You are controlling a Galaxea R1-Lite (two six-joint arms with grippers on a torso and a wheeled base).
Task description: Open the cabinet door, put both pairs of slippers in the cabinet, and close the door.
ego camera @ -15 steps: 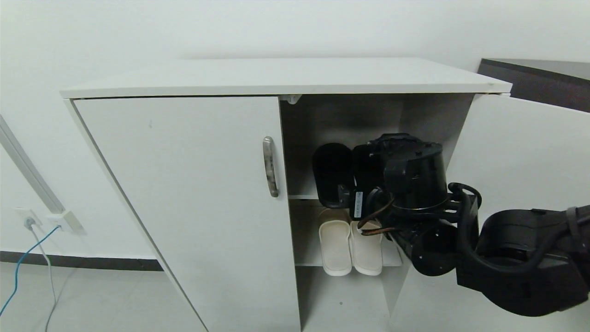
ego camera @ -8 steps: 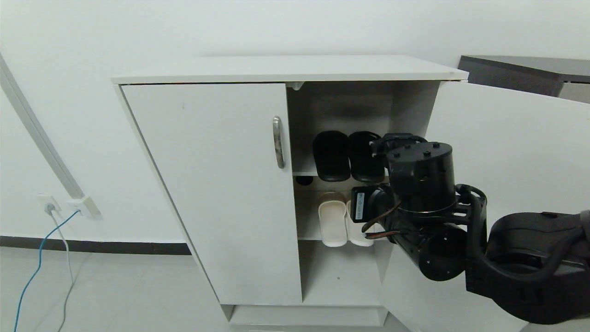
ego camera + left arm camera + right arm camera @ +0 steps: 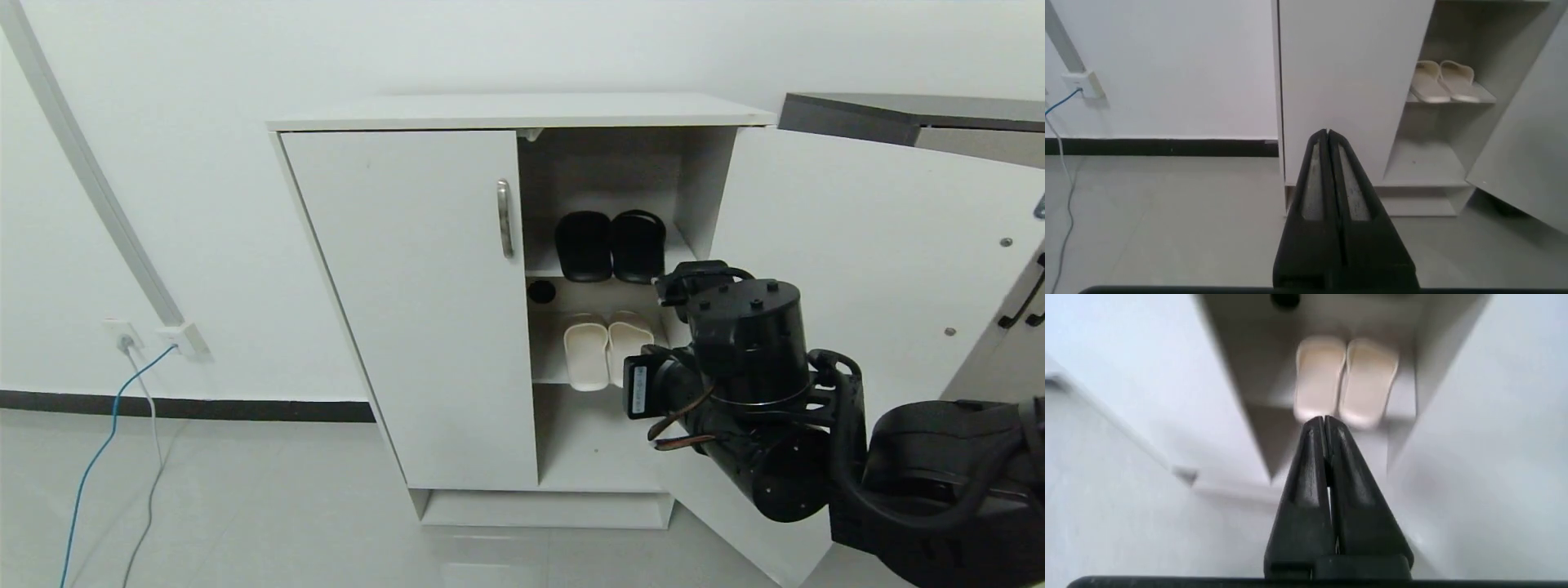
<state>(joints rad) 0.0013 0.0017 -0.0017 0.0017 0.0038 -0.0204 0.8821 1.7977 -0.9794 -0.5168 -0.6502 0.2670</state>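
The white cabinet (image 3: 522,110) has its right door (image 3: 857,269) swung open and its left door (image 3: 424,302) closed. A pair of black slippers (image 3: 609,245) lies on the upper shelf. A pair of white slippers (image 3: 608,351) lies on the shelf below, white slippers (image 3: 1346,380) that are straight ahead of my right gripper (image 3: 1325,420). That gripper is shut and empty, outside the cabinet by the open door. My left gripper (image 3: 1327,133) is shut and empty, low over the floor before the closed door, with the white slippers (image 3: 1445,80) farther off.
A metal handle (image 3: 505,219) is on the closed door. A wall socket (image 3: 122,336) with a blue and a grey cable is at the left. A dark counter (image 3: 914,114) and a grey unit (image 3: 1012,327) stand right of the open door. Bare floor lies before the cabinet.
The head camera has drawn back from the cabinet. My right gripper has come out of the upper shelf and back, leaving both black slippers lying there.
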